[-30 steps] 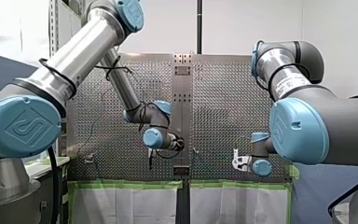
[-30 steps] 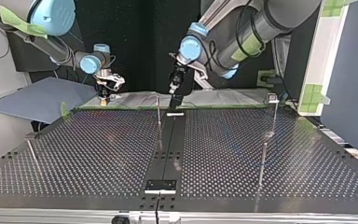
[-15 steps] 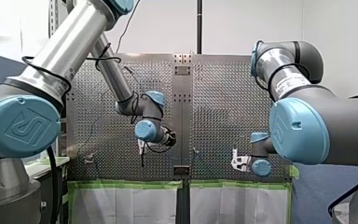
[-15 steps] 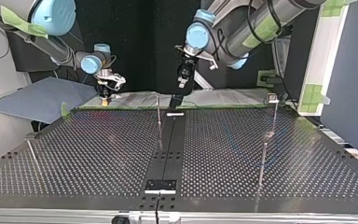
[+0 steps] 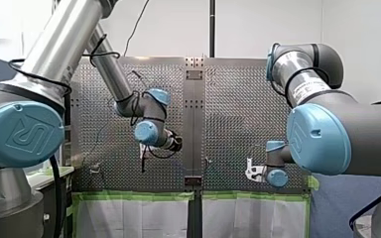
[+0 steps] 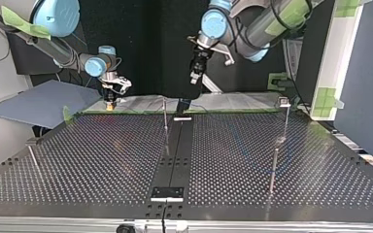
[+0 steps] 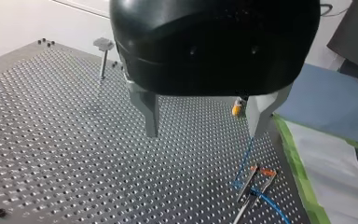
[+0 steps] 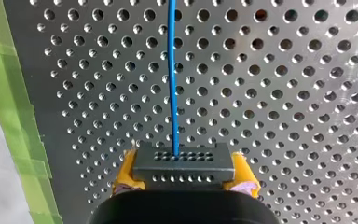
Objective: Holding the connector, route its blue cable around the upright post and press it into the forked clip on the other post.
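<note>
The perforated counter (image 6: 102, 160) fills the top view. My left arm (image 6: 252, 24) comes into that view at one o'clock. My right arm (image 6: 53, 43) comes in at ten o'clock. The left gripper (image 6: 194, 80) hangs well above the counter's far edge near twelve o'clock, and the left wrist view shows its metal fingers (image 7: 149, 114) released, spread wide with nothing between them. The right gripper (image 6: 109, 103) sits low at the far edge near eleven o'clock, its yellow pads (image 8: 125, 170) clenched on the black connector (image 8: 184, 163). An upright post (image 6: 165, 121) stands near the counter's middle toward twelve o'clock. A second post (image 6: 284, 116) with a small block-like head stands at two o'clock. The connector's long axis runs across from pad to pad, and its face with rows of pin holes points straight ahead of the gripper. The blue cable (image 8: 171, 79) leaves that face and runs straight ahead over the counter. In the left wrist view it reaches a slim metal fitting (image 7: 251, 186) with an orange tip, and I cannot tell whether it is seated there.
</note>
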`<state>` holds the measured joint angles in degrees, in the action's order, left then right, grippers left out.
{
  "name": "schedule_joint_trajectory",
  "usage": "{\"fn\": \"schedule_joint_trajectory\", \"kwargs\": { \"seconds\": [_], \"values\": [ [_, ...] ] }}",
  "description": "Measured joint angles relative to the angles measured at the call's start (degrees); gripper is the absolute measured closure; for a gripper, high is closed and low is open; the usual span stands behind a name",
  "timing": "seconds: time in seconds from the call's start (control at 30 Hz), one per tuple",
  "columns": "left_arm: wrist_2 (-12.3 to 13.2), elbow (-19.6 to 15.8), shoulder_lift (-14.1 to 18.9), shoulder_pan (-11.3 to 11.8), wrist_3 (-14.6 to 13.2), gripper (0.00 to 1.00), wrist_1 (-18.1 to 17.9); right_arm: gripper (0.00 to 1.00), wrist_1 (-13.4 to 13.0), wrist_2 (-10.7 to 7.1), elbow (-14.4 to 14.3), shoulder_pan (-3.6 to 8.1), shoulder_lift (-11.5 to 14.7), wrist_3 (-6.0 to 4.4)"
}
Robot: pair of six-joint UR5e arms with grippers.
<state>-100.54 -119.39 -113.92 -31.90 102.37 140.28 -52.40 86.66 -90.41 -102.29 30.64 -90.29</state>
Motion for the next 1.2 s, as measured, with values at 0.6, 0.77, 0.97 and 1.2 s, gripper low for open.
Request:
{"fn": "schedule_joint_trajectory", "kwargs": {
  "seconds": [0.6, 0.77, 0.97, 1.2],
  "values": [
    [1.6, -7.9, 7.9, -0.8, -2.0, 0.07, -0.4, 1.0, 0.8, -0.03, 0.0, -0.17, 0.0, -0.04],
    [1.7, -10.2, 10.2, -0.6, -0.5, 0.07, -1.3, 1.0, 1.1, -0.05, 0.1, -0.22, 0.0, -0.03],
    [1.8, -13.1, 13.1, -0.3, 2.3, 0.07, -4.1, 1.0, 1.2, -0.06, 0.1, -0.34, 0.0, -0.04],
    [1.5, -16.4, 16.4, -0.3, 1.4, 0.07, -7.3, 1.0, 1.6, -0.06, 0.1, -0.48, 0.0, -0.01]
  ]
}}
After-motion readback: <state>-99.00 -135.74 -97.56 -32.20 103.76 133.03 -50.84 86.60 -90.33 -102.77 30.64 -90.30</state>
